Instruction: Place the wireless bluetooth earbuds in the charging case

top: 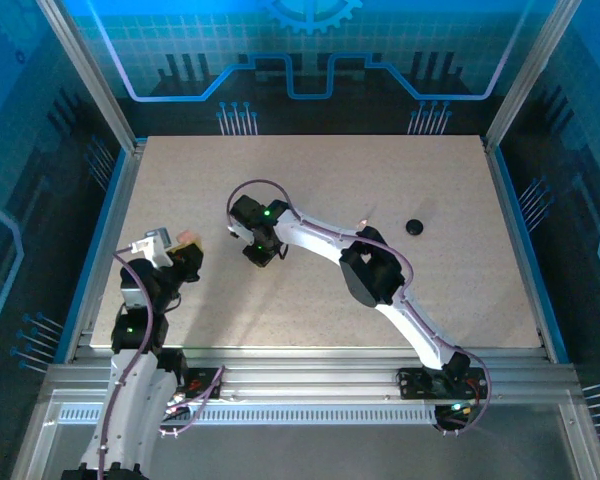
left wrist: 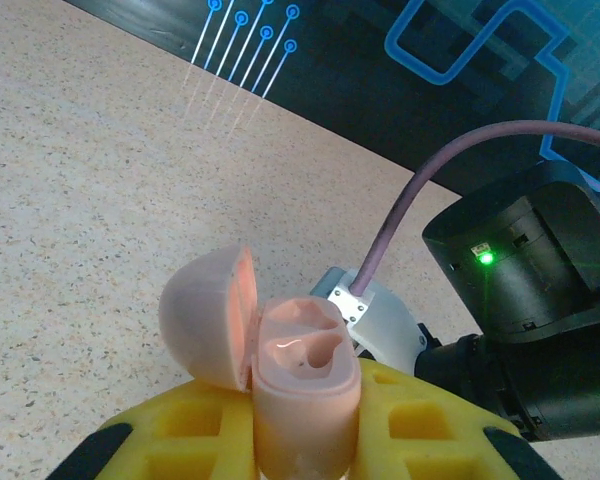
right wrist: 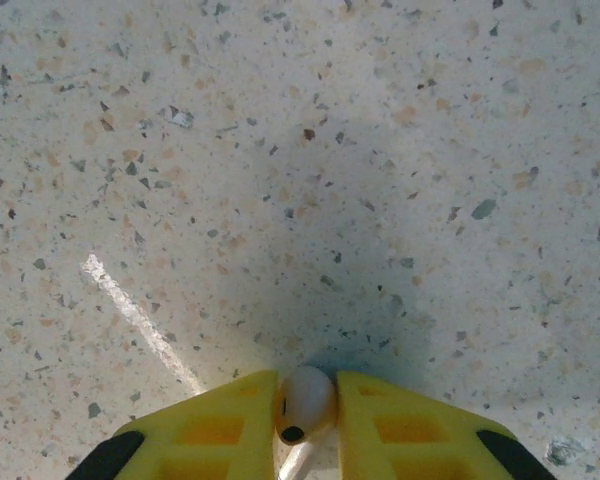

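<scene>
Right wrist view: the right tool pinches a pale pink earbud over the worktop, but the carry to the case has yet to begin. Next it must line up with the open pink charging case clamped upright in the left tool, lid swung aside; whether its wells already hold anything, I cannot tell.

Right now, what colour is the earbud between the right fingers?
Pale pink earbud, dark tip; right wrist view shows it best.
</scene>
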